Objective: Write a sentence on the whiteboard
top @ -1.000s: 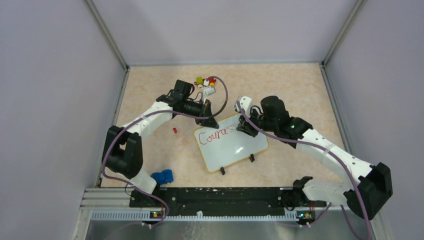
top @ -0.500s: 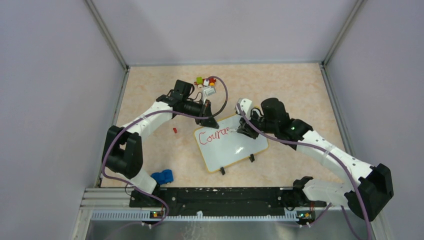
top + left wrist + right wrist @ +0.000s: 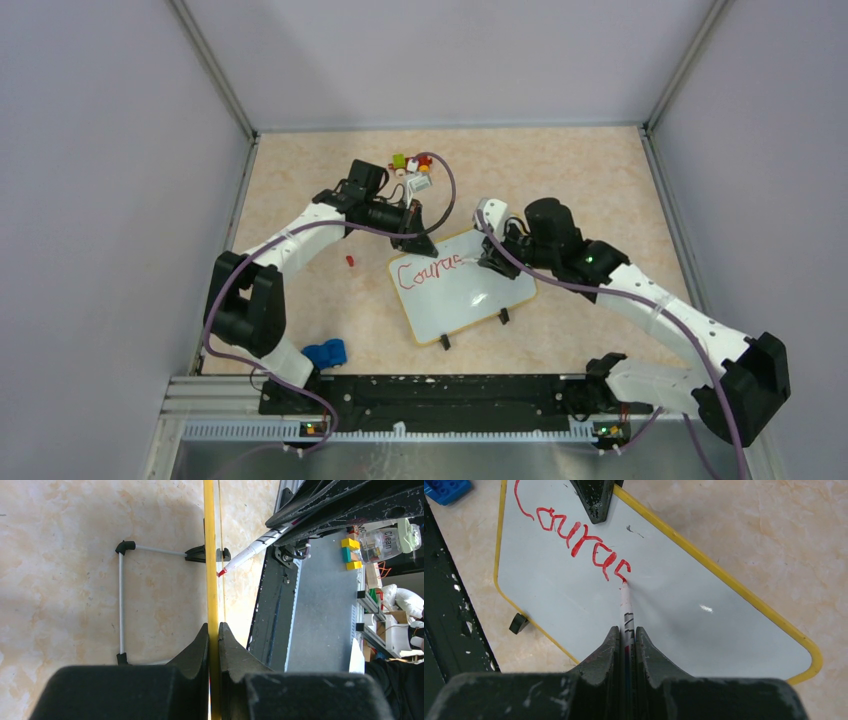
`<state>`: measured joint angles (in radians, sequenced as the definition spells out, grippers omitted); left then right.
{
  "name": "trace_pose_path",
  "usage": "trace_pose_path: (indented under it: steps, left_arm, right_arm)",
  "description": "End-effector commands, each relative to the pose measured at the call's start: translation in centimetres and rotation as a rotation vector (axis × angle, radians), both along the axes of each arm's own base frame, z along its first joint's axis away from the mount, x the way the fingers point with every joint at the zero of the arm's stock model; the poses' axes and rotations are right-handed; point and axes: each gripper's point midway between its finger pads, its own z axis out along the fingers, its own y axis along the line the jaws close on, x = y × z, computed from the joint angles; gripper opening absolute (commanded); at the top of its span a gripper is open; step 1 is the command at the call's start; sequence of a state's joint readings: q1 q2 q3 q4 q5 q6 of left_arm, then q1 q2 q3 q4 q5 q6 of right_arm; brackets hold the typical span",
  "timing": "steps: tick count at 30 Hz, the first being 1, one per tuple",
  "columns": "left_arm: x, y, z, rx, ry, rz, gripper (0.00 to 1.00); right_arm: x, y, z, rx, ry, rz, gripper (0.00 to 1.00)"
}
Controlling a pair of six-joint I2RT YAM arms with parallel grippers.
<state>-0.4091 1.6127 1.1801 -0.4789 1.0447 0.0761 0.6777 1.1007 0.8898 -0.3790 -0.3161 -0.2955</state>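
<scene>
At the board (image 3: pixel 549 610), my right hand (image 3: pixel 625 631) grips the marker (image 3: pixel 625 600), left hand (image 3: pixel 213 630) clamps its edge (image 3: pixel 212 555); I should press lightly, finishing the word (image 3: pixel 574 535) evenly

1. The sentence (image 3: pixel 574 535) has grown: its red line now runs one letter further across the whiteboard (image 3: pixel 724 645), toward the right edge of the counter (image 3: pixel 580 180) (the newest stroke looks like an unfinished "g").
2. The right gripper (image 3: pixel 626 630), clamped on the marker (image 3: pixel 625 600), has slid a little that way with the tip.
3. The right arm (image 3: pixel 660 310) has swung its elbow slightly out toward the near right corner.
</scene>
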Motion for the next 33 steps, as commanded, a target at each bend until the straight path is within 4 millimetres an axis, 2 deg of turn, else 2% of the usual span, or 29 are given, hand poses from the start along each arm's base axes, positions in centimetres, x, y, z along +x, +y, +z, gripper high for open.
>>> trace_pose_path:
  steps: [1,5,20,27,33]
  left_arm:
    - [-0.7,0.1,-2.3,0.044,0.009,-0.023,0.0]
    - [-0.7,0.1,-2.2,0.042,0.008,-0.025,0.0]
    - [-0.7,0.1,-2.2,0.044,0.007,-0.025,0.0]
    - [-0.7,0.1,-2.3,0.045,0.008,-0.024,0.0]
    - [-0.7,0.1,-2.3,0.044,0.009,-0.024,0.0]
  right_arm:
    - [1.4,-1.0,1.6,-0.005,-0.071,-0.055,0.0]
    - [1.9,-0.7,2.5,0.01,-0.088,-0.062,0.0]
    - [2.7,-0.1,3.8,0.033,-0.112,-0.066,0.0]
    - [2.7,-0.2,3.5,0.023,-0.111,-0.068,0.0]
    - [1.9,-0.5,1.9,0.002,-0.076,-0.052,0.0]
